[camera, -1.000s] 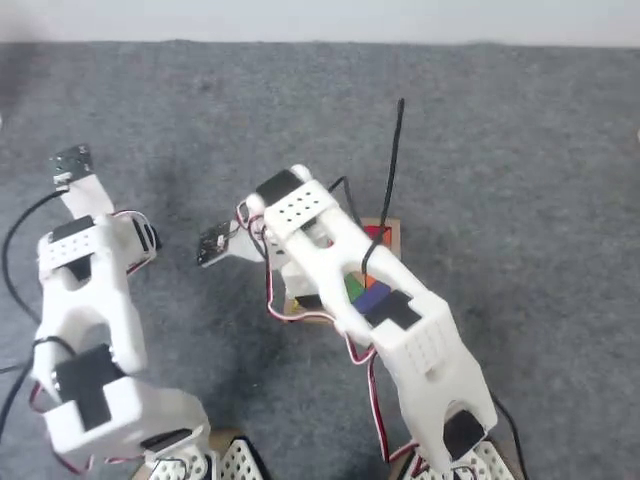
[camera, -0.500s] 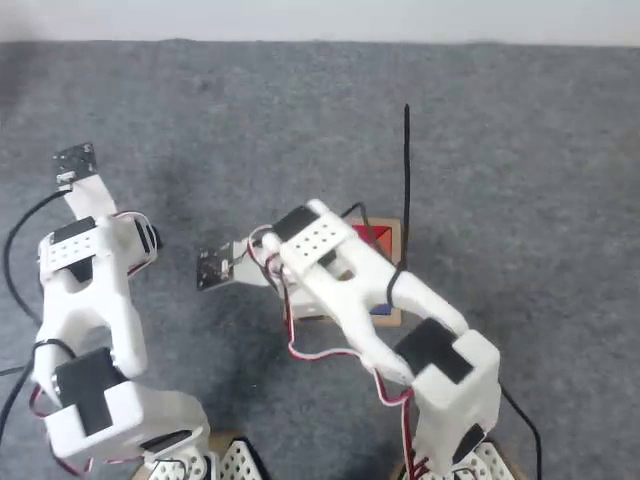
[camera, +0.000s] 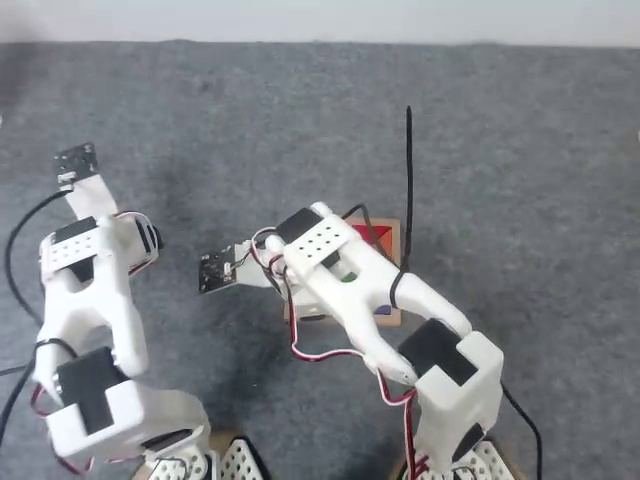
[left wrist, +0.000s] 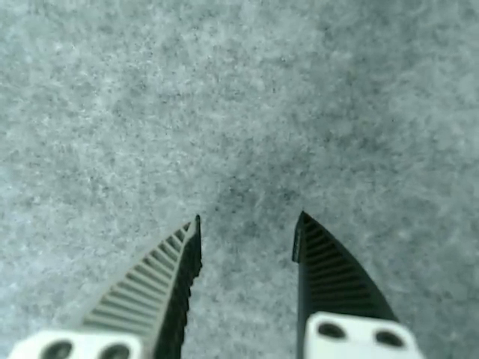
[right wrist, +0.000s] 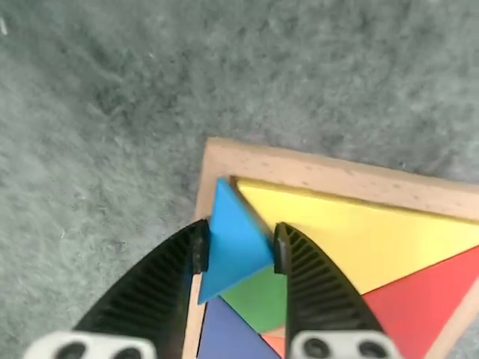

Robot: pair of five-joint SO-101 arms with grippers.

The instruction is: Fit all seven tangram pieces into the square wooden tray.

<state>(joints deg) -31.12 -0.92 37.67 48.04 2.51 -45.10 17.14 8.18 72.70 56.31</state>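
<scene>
Right gripper (right wrist: 239, 228) clenched on a light blue triangle (right wrist: 232, 243), tray (right wrist: 314, 173) corner directly beneath its tips. Left gripper (left wrist: 247, 228) released, grey mat (left wrist: 224, 97) below it

Two arms (camera: 380, 300), one wooden tray (right wrist: 314, 176), six tangram pieces (right wrist: 359, 232) showing

No readable text, labels, numbers or signs on anything here

Right arm (camera: 370, 290) over tray (right wrist: 322, 172)
</scene>
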